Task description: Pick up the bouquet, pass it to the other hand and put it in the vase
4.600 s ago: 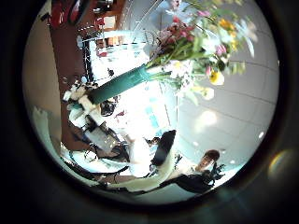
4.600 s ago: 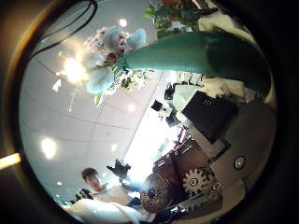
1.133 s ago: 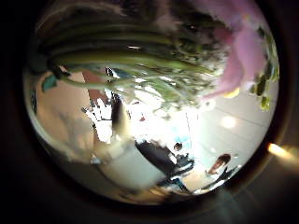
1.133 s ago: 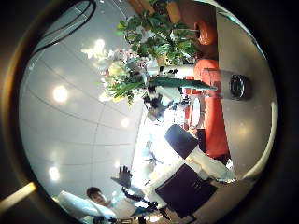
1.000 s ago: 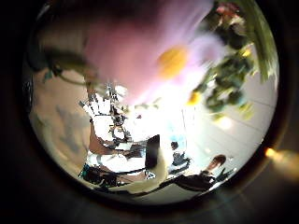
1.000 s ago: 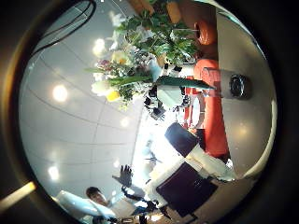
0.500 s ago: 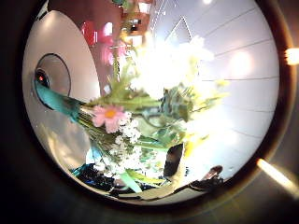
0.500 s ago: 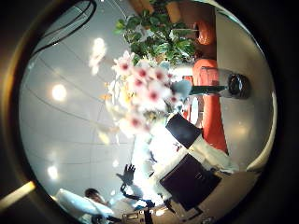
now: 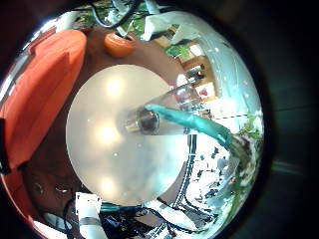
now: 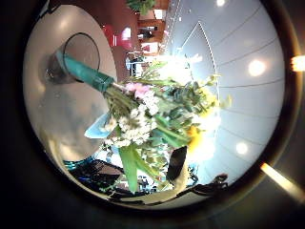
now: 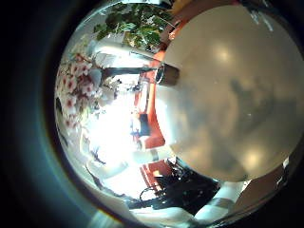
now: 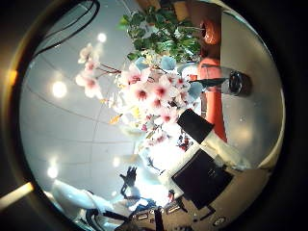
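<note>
The bouquet [image 12: 154, 96] leans over the round table [image 9: 105, 154], with the foot of its teal wrap [image 9: 204, 127] inside the glass vase [image 9: 148, 120]. From the left palm, the wrap runs from the vase [image 10: 81, 50] up to the flower heads [image 10: 152, 119], which are close by. My left hand [image 12: 204, 159] shows behind the blossoms, and its grip is hidden. The vase [image 12: 237, 85] stands upright on the table [image 11: 237, 104]. My right hand [image 11: 185, 193] stays off to the side with blossoms in front of its palm and no fingers curling in.
Orange seats [image 9: 40, 90] ring the table. A leafy potted plant [image 12: 164, 29] stands behind the vase, also seen from the other right palm camera as a plant [image 11: 133, 24].
Stems and blossoms pressed against the left palm a second ago; now they lie farther off, with the wrap's foot at the vase. The flower heads have swung closer to the right palm.
</note>
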